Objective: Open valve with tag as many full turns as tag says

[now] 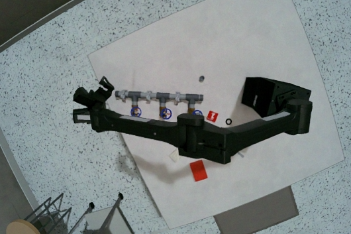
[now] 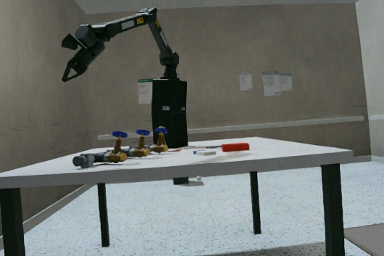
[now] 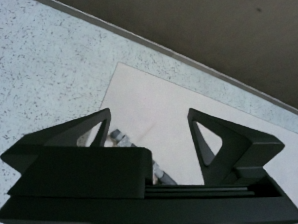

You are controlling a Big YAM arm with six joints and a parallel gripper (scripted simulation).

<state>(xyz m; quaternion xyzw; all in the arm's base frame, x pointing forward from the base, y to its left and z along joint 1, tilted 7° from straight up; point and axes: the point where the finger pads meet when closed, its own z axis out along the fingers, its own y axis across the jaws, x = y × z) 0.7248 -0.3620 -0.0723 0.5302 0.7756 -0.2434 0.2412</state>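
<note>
A grey pipe manifold [image 1: 159, 96] lies on the white table with three blue-handled brass valves: left [image 1: 136, 111], middle [image 1: 165, 113] and right [image 1: 197, 113], the right one partly hidden under my arm. A red tag [image 1: 212, 116] lies just right of the right valve; its mark is too small to read. In the side view the valves [image 2: 139, 143] stand in a row. My gripper [image 2: 70, 72] is open and empty, high above the table past the manifold's left end. The wrist view shows the open fingers over the table edge and the pipe end [image 3: 120, 137].
A red block [image 1: 198, 170] and a small white piece [image 1: 174, 156] lie near the table's front. A black ring [image 1: 228, 121] and a small grey object [image 1: 201, 78] lie near the manifold. The black arm base [image 1: 265, 96] stands at the right.
</note>
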